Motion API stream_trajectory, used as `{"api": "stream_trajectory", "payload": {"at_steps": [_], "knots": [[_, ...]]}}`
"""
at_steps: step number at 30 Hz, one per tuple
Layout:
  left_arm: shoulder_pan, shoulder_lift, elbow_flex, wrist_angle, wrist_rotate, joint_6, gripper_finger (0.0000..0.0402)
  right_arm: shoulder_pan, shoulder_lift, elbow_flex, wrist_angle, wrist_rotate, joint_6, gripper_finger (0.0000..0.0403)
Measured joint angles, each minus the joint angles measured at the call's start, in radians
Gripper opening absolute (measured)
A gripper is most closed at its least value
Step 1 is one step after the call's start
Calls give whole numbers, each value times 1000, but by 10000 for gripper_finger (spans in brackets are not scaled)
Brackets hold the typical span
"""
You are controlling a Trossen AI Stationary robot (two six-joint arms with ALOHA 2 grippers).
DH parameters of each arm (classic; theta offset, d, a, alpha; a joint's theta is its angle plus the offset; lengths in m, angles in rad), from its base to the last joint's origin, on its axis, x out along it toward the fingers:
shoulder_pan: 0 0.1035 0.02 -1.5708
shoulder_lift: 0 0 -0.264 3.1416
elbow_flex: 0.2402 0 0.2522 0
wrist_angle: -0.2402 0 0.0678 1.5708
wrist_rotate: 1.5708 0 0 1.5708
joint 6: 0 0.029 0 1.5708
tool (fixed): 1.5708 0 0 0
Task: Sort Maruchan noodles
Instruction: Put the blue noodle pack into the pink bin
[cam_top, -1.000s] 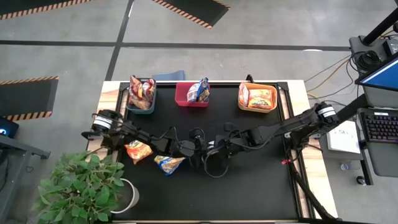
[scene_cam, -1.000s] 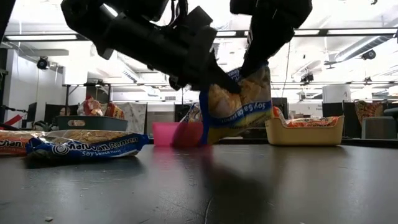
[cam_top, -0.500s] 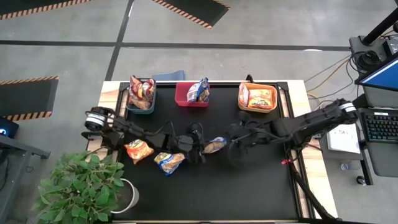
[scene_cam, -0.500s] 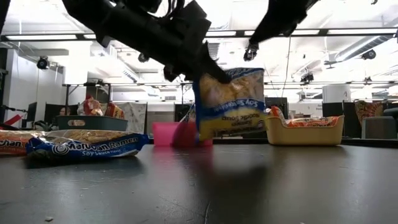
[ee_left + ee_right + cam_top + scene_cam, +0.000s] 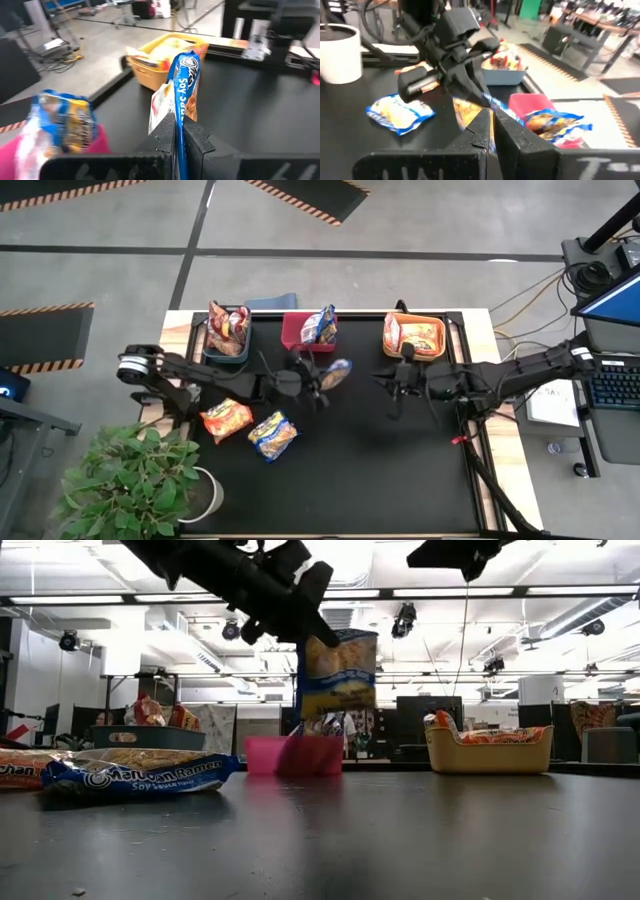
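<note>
I read "Maruchan Ramen, Soy Sauce Flavor" on the blue packet [image 5: 135, 775] lying at nine o'clock; "Soy Sa…" on the lifted packet [image 5: 184, 90].

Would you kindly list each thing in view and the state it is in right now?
Left pincer: shut on the blue packet, lifted above the table.
Blue packet: held, hanging near the red bin.
Right pincer: shut, empty, above the table.
Red bin: holds a blue-and-yellow packet.
Grey bin: holds red-orange packets.
Orange bin: holds orange packets.
Orange packet: lying flat on the table.
Second blue packet: lying flat on the table.
</note>
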Motion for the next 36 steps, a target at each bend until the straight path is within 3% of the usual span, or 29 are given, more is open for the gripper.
{"api": "stream_trajectory", "payload": {"at_steps": [17, 28, 36], "knots": [[209, -194, 0, -97, -45, 31, 0, -118, -95, -88, 82, -15, -85, 13], [416, -132, 0, -99, -45, 6, 0, -195, -147, -88, 79, -15, -130, 13], [498, -53, 0, -99, -44, -33, 0, -242, -143, -88, 75, -15, -142, 13]]}}
